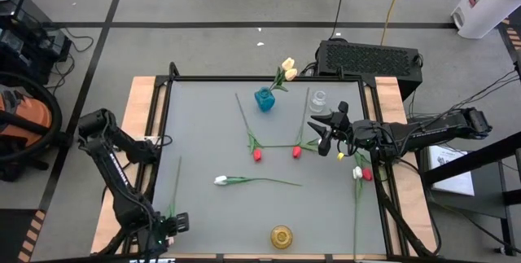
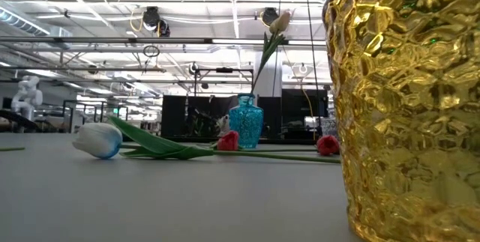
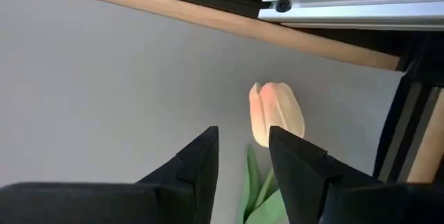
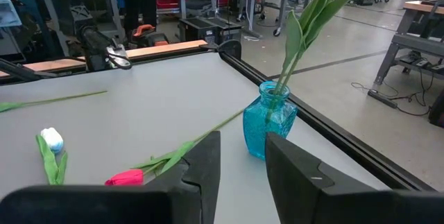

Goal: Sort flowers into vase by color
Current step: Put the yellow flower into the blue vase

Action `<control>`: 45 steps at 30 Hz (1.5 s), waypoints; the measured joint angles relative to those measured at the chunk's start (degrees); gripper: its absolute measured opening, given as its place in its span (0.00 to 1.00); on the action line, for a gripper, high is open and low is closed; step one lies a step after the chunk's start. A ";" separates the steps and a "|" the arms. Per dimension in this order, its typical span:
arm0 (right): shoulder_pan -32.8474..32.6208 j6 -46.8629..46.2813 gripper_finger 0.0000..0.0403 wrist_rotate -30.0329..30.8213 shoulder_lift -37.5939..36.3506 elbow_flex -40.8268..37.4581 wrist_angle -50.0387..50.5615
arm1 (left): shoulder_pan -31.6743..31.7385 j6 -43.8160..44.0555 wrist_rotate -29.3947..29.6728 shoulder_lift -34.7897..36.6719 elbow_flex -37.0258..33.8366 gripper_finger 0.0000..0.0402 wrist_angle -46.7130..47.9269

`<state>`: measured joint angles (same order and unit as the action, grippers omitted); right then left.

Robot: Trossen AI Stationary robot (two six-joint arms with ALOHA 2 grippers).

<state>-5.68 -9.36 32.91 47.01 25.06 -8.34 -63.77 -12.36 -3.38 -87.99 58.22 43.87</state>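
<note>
Blue vase [image 1: 264,100] [image 4: 269,118] stands at the far middle of the table and holds cream-yellow tulips [image 1: 288,67]. Two red tulips [image 1: 257,155] [image 1: 297,151] and a white one [image 1: 221,180] lie flat mid-table. A pink tulip [image 3: 276,113] lies by the near left corner, its stem [image 1: 177,183] running toward the far edge. My left gripper [image 1: 167,224] [image 3: 243,137] hangs open over it, pointing down, its fingers on either side of the leaves just behind the bud. My right gripper [image 1: 320,135] [image 4: 243,141] hovers open at the right, pointing level toward the table's left, with nothing between its fingers.
A gold vase [image 1: 282,236] [image 2: 405,107] stands at the near edge and a clear glass vase [image 1: 318,100] at the far right. Three more tulips [image 1: 359,172] lie by the right edge. The black frame rail [image 3: 347,5] borders the table beside my left gripper.
</note>
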 joint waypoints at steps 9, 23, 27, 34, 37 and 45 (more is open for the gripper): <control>0.01 0.01 0.26 0.00 0.00 0.00 0.00 | -2.47 -0.02 2.10 0.04 0.11 0.34 -0.03; 0.01 -0.01 0.26 0.00 0.01 0.00 0.00 | -2.36 -0.17 2.83 0.04 0.11 0.34 0.06; 0.01 0.01 0.26 0.00 0.01 0.00 0.00 | -2.00 -2.66 5.47 0.04 0.11 0.34 0.34; -0.01 0.01 0.26 0.00 0.01 0.02 0.00 | 1.28 -0.18 8.19 0.04 -0.02 0.34 -1.89; 0.00 0.00 0.26 0.00 0.00 0.00 0.00 | 1.90 3.90 8.87 0.02 0.00 0.34 -5.22; 0.01 -0.01 0.26 0.02 0.01 0.00 -0.02 | 1.60 9.09 9.36 -0.24 -2.40 0.34 -6.21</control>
<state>-5.67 -9.36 32.92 47.03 25.06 -8.36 -62.17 -3.27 5.98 -88.23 55.82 37.65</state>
